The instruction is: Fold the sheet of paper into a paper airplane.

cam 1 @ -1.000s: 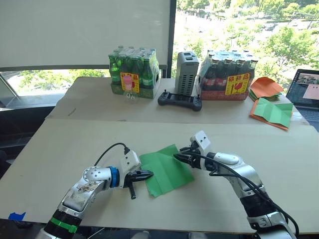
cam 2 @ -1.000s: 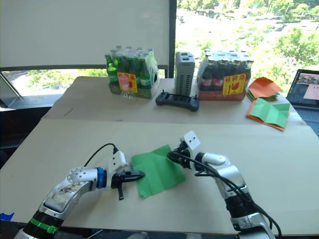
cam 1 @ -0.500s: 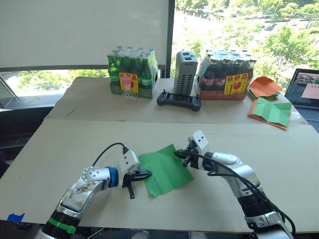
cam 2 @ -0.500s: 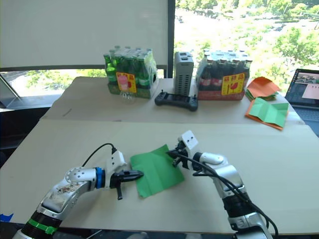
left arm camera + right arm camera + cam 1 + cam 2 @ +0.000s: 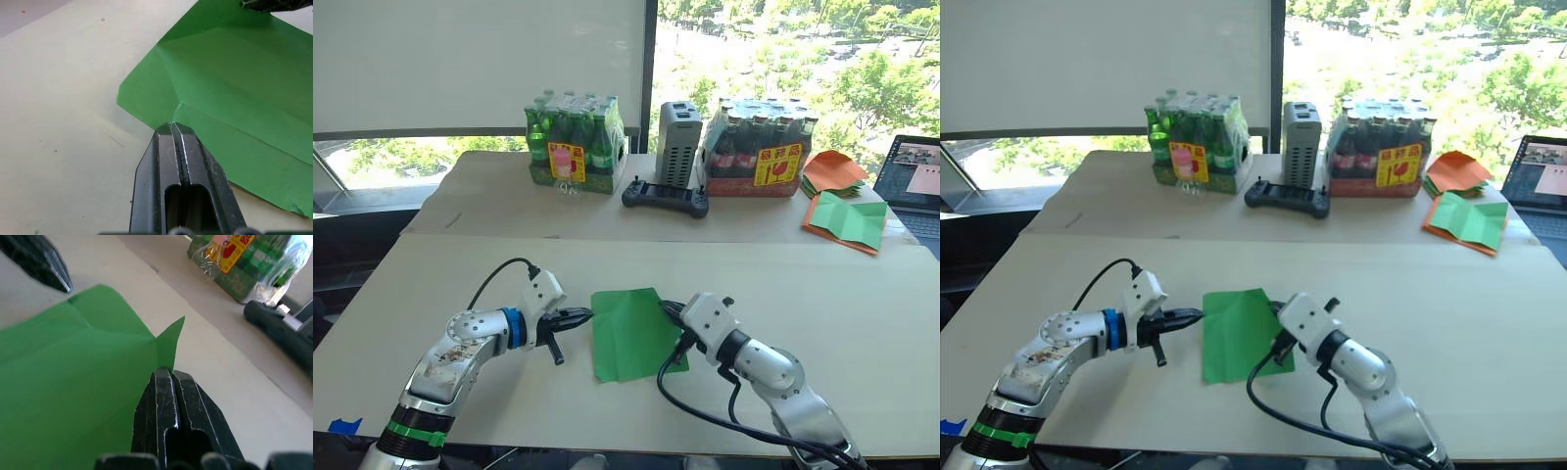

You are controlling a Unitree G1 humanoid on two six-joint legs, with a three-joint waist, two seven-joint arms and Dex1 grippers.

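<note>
The sheet of paper lies on the counter between the two grippers, each clamped on an opposite edge. The left gripper is clenched on the paper's left edge, right where several crease lines meet; its fingers are pressed flat together with the green edge caught between their tips. The right gripper is likewise clenched on the right edge, at a corner where a small triangular flap stands up just beyond its tips. From the head view the left gripper meets the sheet at its upper left corner and the right gripper at the upper right, so the paper spans the gap between them, mostly flat but lifted slightly at the pinched edges.

The sheet carries creases but is not yet a dart: it reads as a rough rectangle. This looks like an early fold, with both grippers positioning or tensioning the sheet before laying one part over another.

The next move probably calls for one gripper to anchor while the other carries its edge across along an existing crease. The thin paper can tear or slip if the two pull apart.

Beyond the grippers stand packs of bottles, a controller and other folded sheets, well apart from the work.
</note>
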